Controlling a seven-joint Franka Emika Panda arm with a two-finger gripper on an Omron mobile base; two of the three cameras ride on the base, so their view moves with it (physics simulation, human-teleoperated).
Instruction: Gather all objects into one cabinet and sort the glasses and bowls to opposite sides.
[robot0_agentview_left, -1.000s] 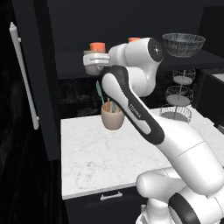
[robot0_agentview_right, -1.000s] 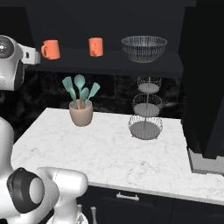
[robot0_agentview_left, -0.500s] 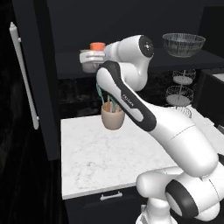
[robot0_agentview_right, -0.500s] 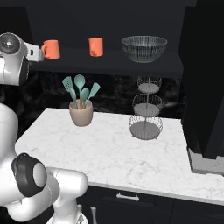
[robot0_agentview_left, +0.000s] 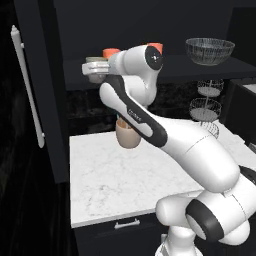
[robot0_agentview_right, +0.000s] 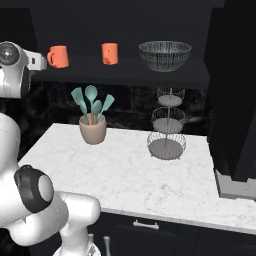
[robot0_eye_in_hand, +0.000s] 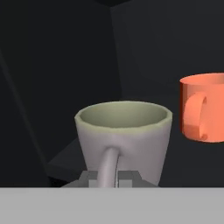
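As arm swung left, claw (robot0_eye_in_hand: 107, 179) pinching grey-beige mug (robot0_eye_in_hand: 124, 138) handle, now beside orange mug (robot0_eye_in_hand: 204, 107)

On the cabinet shelf (robot0_agentview_right: 125, 70) three items stand in a row in the right base view: one mug (robot0_agentview_right: 58, 56) at 9 o'clock, a second mug (robot0_agentview_right: 109, 53) in the middle, and the bowl (robot0_agentview_right: 164, 55) at 3 o'clock, well apart from both. In the hand view a third mug (robot0_eye_in_hand: 124, 141) is held in the gripper directly ahead, handle toward the camera; a neighbouring mug (robot0_eye_in_hand: 204, 107) stands near it at 2 o'clock, further back. Below the shelf, on the counter (robot0_agentview_right: 125, 175), the utensil pot (robot0_agentview_right: 93, 129) stands left of the tiered wire basket (robot0_agentview_right: 166, 132). The cabinet door (robot0_agentview_left: 30, 90) hangs at 9 o'clock of the counter in the left base view.
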